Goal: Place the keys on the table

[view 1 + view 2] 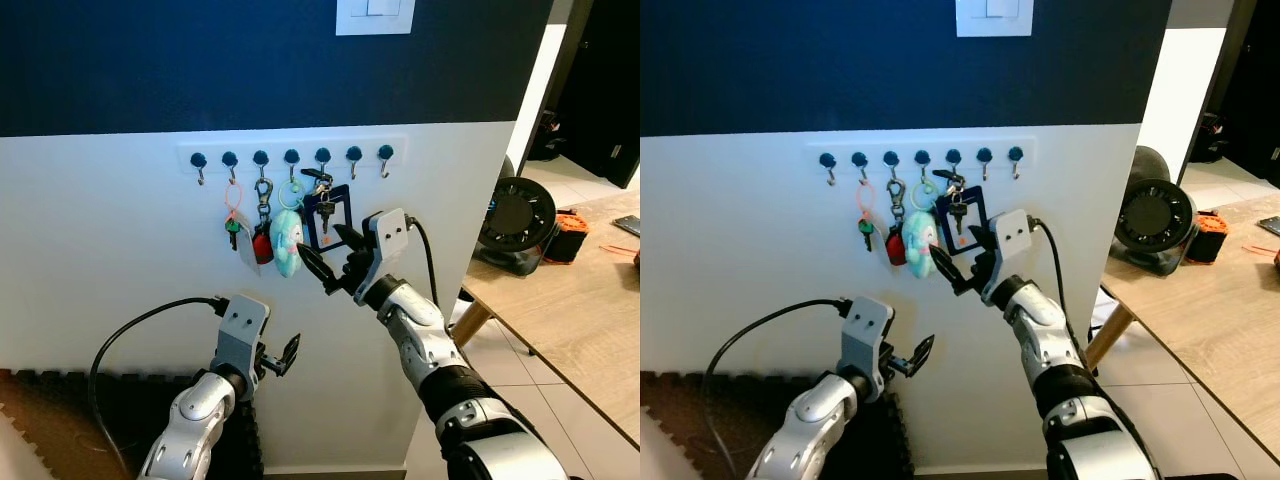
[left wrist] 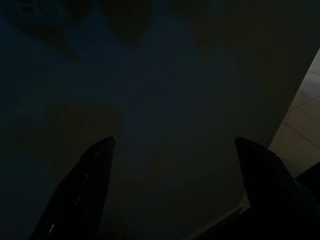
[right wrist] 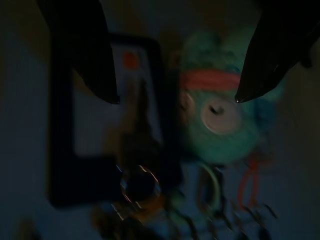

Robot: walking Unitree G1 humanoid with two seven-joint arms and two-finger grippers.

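A white rail (image 1: 292,146) with seven dark hooks (image 1: 260,158) is seen on the wall. Four of the hooks are loaded and three are bare. From left to right are hung: a green key on an orange loop (image 1: 233,228), a red tag on a metal clip (image 1: 263,243), a turquoise plush toy (image 1: 287,241), and the keys (image 1: 323,205) together with a dark blue frame-shaped tag (image 1: 328,217). How many keys are in the bunch cannot be counted.

The right end effector (image 1: 332,254) is raised just in front of the blue tag and the plush toy, with its two fingers held apart; nothing is gripped between them. In the right wrist view the picture is dark and blurred, and the tag (image 3: 107,120) and the toy (image 3: 220,115) are only roughly made out.

The left end effector (image 1: 283,358) is held low near the wall, fingers apart and empty.

One wooden tabletop (image 1: 585,300) is seen at the right, cut off by the picture edge.
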